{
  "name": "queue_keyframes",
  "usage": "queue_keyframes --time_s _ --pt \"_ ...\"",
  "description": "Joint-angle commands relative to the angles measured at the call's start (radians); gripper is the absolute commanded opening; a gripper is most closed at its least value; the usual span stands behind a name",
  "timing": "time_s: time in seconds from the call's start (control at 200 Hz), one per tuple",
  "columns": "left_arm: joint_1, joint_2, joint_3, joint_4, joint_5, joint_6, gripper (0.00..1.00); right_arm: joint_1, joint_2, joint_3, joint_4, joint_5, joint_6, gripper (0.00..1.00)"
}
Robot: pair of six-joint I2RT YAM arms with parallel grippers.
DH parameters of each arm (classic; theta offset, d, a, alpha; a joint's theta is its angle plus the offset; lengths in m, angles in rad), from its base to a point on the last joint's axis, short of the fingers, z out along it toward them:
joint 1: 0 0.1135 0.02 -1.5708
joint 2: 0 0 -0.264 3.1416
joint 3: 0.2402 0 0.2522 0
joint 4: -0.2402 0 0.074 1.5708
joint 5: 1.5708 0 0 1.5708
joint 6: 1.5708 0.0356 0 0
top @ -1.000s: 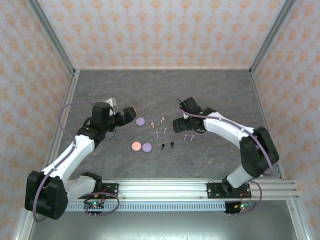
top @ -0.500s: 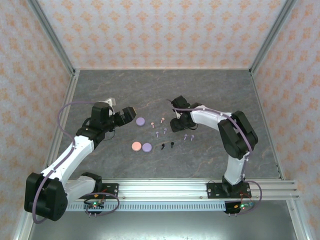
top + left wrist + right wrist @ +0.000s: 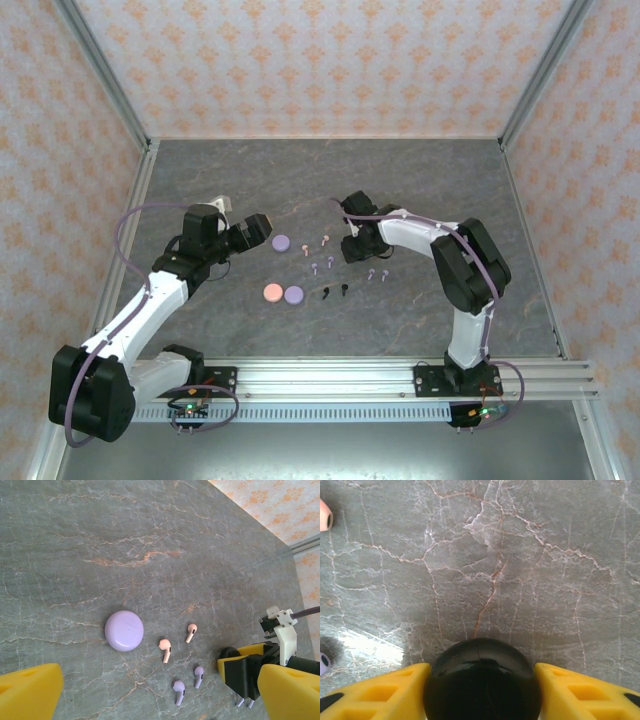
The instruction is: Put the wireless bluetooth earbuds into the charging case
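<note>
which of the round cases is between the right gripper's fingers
The black case, between the yellow fingers of the right gripper. The pink case and both purple cases lie loose on the table.

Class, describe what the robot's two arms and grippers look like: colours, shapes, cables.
The left arm and right arm have white shells, black joints, and a thin purple cable each. The left gripper and right gripper have black bodies and chunky yellow fingers with recessed pockets.
</note>
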Motion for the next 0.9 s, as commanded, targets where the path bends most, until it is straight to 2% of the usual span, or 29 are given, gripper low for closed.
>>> queue_keyframes --time_s 0.0,0.315,0.48,0.626,0.896 --pt "-0.005 -0.004 0.009 -0.025 -0.014 0.012 1.00 0.007 -0.026 -0.025 -0.014 -0.009 -0.005 0.51" --pt "-0.004 -0.008 0.059 -0.052 0.064 0.057 1.00 0.006 -0.253 -0.148 0.143 -0.019 -0.059 0.46" --pt "-0.005 -0.005 0.102 -0.046 0.199 0.094 0.98 0.018 -0.457 -0.275 0.336 -0.090 -0.138 0.46" --pt "-0.019 0.000 0.141 -0.031 0.327 0.114 0.96 0.050 -0.617 -0.352 0.462 -0.086 -0.255 0.46" --pt "-0.089 0.012 0.220 -0.006 0.454 0.110 0.93 0.122 -0.767 -0.380 0.555 -0.081 -0.461 0.46"
